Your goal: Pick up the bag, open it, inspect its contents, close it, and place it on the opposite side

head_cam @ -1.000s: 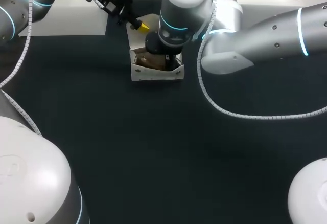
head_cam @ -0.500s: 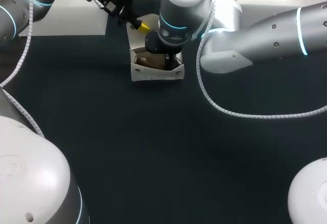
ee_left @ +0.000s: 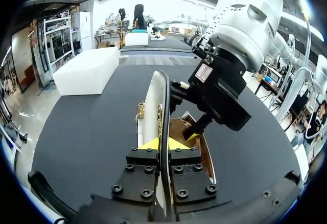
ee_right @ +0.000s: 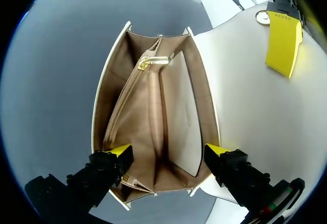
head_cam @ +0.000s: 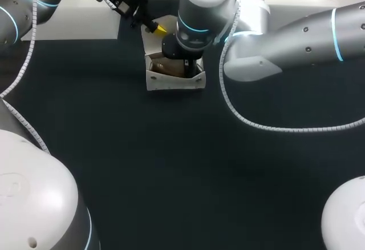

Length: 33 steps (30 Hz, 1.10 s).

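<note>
Inspecting appears the step in hand: the left gripper pinches the raised flap, the open bag sits directly under the spread right gripper, which likely must withdraw before the flap is lowered.

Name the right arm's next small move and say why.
Probably lift the right gripper straight up, clear of the bag. Its open fingers hang in the mouth, the lining shows fully, and the left gripper holds up the flap, which cannot close past it.
</note>
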Each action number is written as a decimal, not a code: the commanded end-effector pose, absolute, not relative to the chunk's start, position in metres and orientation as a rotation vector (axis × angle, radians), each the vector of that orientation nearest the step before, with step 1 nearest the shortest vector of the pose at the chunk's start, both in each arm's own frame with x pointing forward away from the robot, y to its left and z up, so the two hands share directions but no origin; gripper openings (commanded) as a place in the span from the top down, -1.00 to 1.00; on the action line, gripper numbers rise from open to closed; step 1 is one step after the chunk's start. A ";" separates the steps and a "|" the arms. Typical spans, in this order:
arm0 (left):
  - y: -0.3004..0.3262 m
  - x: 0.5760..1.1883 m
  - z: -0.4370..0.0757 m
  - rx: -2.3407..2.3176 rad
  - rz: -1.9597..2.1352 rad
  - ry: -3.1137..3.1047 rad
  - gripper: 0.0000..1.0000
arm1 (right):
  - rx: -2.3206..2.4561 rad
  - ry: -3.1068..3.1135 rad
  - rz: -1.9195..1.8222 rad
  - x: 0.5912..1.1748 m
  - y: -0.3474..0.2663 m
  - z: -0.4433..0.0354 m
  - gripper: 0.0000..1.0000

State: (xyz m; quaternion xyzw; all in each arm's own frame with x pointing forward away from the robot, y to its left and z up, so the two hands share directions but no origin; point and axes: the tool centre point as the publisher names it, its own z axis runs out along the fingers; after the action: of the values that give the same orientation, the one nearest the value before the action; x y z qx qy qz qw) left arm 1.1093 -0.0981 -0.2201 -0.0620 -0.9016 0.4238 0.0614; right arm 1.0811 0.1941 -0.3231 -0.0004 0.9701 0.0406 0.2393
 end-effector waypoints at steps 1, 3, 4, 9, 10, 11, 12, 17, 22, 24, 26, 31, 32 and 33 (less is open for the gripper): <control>-0.097 1.110 -0.221 -0.187 1.283 -2.731 1.00 | 0.008 2.646 0.112 1.082 0.192 -0.328 -1.00; -0.097 1.110 -0.221 -0.183 1.283 -2.739 1.00 | 0.016 2.640 0.113 1.082 0.191 -0.326 -1.00; -0.097 1.110 -0.221 -0.175 1.280 -2.751 1.00 | 0.019 2.633 0.115 1.081 0.191 -0.324 -1.00; -0.098 1.109 -0.219 -0.165 1.275 -2.786 1.00 | 0.029 2.572 0.127 1.075 0.189 -0.306 0.16; -0.099 1.108 -0.218 -0.165 1.272 -2.799 1.00 | 0.031 2.558 0.126 1.073 0.189 -0.302 0.17; -0.099 1.108 -0.218 -0.161 1.267 -2.819 1.00 | 0.037 2.540 0.130 1.072 0.189 -0.296 0.17; -0.100 1.107 -0.218 -0.161 1.267 -2.820 1.00 | 0.042 2.523 0.133 1.070 0.188 -0.291 0.15; -0.103 1.112 -0.219 -0.143 1.280 -2.846 1.00 | 0.068 2.430 0.136 1.060 0.186 -0.266 0.15; -0.108 1.125 -0.229 -0.091 1.311 -2.865 1.00 | 0.084 2.348 0.144 1.048 0.182 -0.242 0.15; -0.110 1.131 -0.234 -0.067 1.325 -2.886 1.00 | 0.087 2.322 0.142 1.043 0.182 -0.236 0.15; -0.111 1.137 -0.239 -0.053 1.344 -2.892 1.00 | 0.086 2.302 0.142 1.037 0.181 -0.231 0.15; -0.114 1.151 -0.249 -0.058 1.365 -2.967 1.00 | 0.086 2.281 0.135 1.028 0.180 -0.231 0.17; -0.115 1.155 -0.250 -0.056 1.370 -2.988 1.00 | 0.087 2.278 0.128 1.027 0.180 -0.232 0.22; -0.116 1.157 -0.251 -0.064 1.372 -3.020 1.00 | 0.091 2.283 0.130 1.027 0.179 -0.235 0.29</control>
State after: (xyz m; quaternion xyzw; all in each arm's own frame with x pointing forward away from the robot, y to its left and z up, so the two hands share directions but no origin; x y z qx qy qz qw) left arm 1.1578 -0.1113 -0.2432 -0.0235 -0.9098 0.4099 -0.0604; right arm 1.0318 0.1798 -0.2309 0.0336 0.9172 0.0517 0.3936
